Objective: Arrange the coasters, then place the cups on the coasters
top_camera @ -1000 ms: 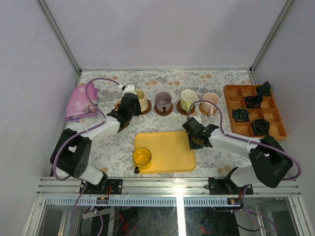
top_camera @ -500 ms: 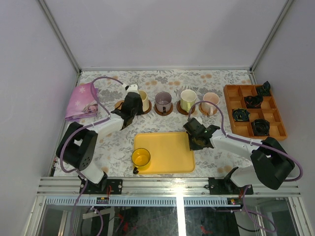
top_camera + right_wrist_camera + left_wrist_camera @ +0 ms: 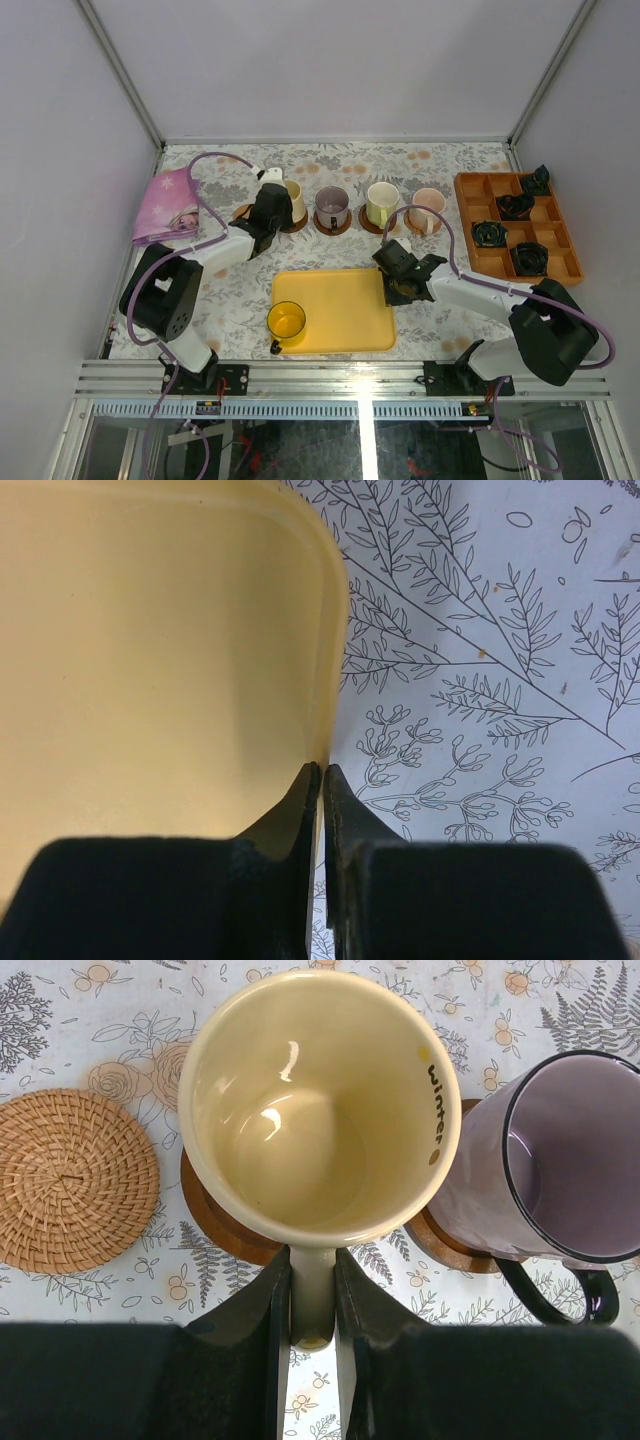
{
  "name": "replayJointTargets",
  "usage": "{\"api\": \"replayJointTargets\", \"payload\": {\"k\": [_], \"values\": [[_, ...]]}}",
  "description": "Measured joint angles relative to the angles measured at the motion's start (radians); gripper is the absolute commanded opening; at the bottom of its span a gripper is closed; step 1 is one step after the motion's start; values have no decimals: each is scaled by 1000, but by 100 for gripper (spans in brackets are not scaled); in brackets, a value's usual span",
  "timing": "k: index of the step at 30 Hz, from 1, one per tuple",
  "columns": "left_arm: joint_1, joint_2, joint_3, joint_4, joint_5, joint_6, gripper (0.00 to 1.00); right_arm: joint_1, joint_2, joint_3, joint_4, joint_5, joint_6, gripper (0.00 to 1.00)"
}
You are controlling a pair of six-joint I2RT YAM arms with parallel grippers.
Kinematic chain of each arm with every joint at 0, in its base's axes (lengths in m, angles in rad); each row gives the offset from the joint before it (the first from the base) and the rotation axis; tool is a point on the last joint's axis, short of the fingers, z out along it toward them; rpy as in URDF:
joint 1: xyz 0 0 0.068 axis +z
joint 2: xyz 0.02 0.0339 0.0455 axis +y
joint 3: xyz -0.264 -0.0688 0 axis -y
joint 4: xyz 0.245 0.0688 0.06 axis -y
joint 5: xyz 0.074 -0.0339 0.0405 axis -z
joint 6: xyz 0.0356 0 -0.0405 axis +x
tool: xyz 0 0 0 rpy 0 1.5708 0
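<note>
One yellow cup (image 3: 287,321) sits on tray (image 3: 350,300), rest in back row.

Left wrist: left gripper (image 3: 312,1275) clamped on cream cup (image 3: 320,1110) handle, cup over dark coaster (image 3: 215,1225), woven coaster (image 3: 70,1180) beside it bare. Sloppy release could knock purple cup (image 3: 560,1160).

Right wrist: right gripper (image 3: 322,780) looks pinched on tray rim; any tug could topple yellow cup.

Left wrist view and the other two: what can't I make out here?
Left wrist: the dark coaster is mostly hidden under the cream cup; the purple cup is cut off by the right edge.
Right wrist: whether the right end effector pinches the yellow tray rim, since its fingertips cover the contact.
Top external: the black items in the orange box are too small to identify.
</note>
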Motion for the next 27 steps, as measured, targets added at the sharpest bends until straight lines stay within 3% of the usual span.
{"api": "replayJointTargets", "payload": {"k": [27], "values": [[0,56,0,11,-39,21,0,0,1,0,0,1,4,4]]}}
